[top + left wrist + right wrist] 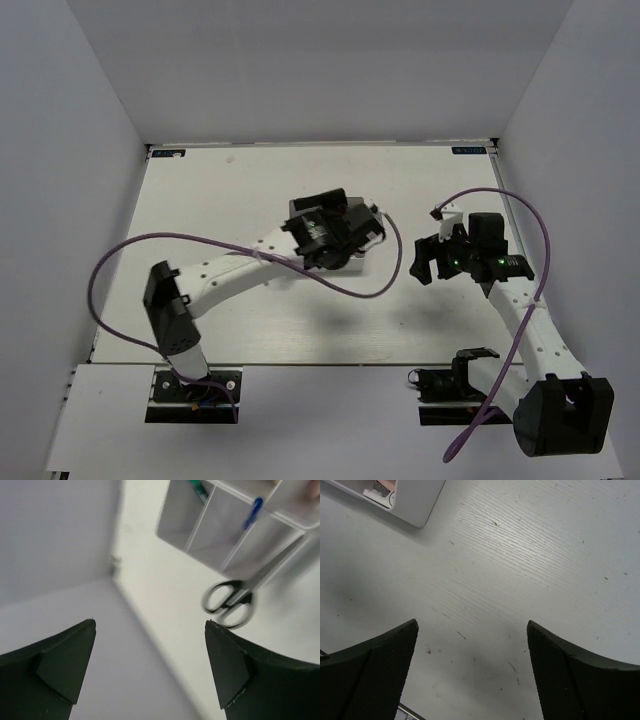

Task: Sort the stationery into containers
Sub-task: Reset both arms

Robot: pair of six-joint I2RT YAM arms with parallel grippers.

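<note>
The left wrist view shows the containers [210, 530], white bins side by side at the top right. One bin holds a thin blue pen [255, 510], and a green marker [199, 487] shows in the bin beside it. Black-handled scissors [231, 602] appear blurred just in front of the bins, blades pointing toward them. I cannot tell whether they rest on anything. My left gripper [150, 622] is open and empty, above the bins [352, 266] in the top view. My right gripper [472, 622] is open over bare table. A bin corner [415, 505] holds a pinkish-white piece [382, 487].
The white table [230, 200] is boxed in by grey walls at the back and sides. A purple cable [340, 285] hangs from the left arm across the middle. Another cable [545, 250] loops off the right arm near the right wall.
</note>
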